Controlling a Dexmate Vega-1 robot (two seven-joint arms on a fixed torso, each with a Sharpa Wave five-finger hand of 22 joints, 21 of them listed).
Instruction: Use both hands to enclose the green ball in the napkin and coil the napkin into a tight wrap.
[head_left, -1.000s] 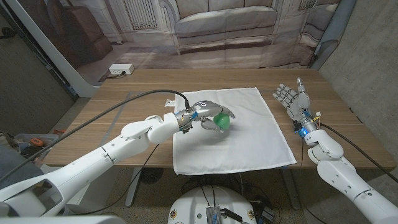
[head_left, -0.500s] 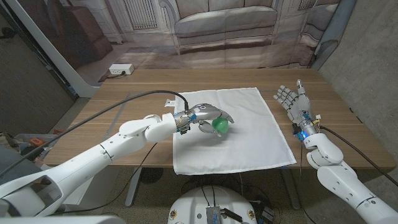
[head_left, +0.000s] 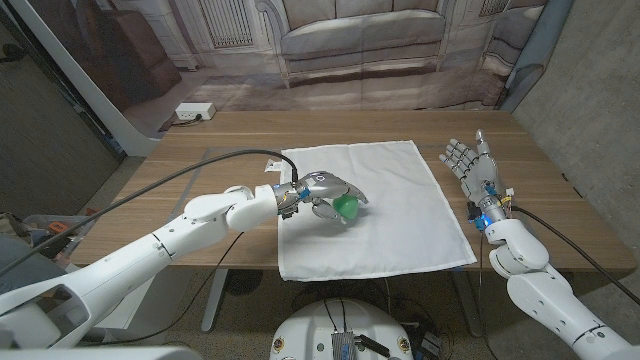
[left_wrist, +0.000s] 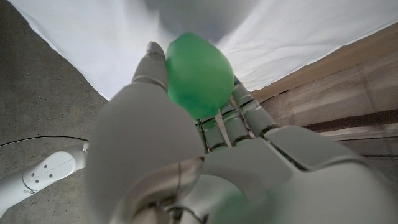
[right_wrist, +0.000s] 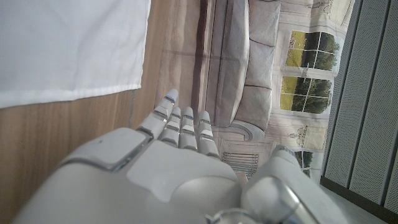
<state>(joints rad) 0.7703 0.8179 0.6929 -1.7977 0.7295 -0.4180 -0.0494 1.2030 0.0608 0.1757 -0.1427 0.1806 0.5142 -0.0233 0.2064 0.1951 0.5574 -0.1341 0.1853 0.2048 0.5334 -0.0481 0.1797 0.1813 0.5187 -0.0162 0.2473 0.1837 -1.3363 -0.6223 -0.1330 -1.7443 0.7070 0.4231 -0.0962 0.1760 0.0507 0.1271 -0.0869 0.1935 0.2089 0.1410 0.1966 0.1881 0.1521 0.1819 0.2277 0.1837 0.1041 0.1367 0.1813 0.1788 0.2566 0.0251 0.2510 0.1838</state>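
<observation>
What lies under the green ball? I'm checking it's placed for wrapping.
The white napkin, spread flat on the table. The left hand grips the ball, so whether it touches the cloth is hidden.

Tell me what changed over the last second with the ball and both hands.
The left hand, holding the green ball, lowered a little over the white napkin, taking the ball with it; its grip did not change. The right hand drifted slightly along the wooden table beside the napkin's edge, fingers apart and holding nothing. The napkin stayed spread flat in place.
</observation>
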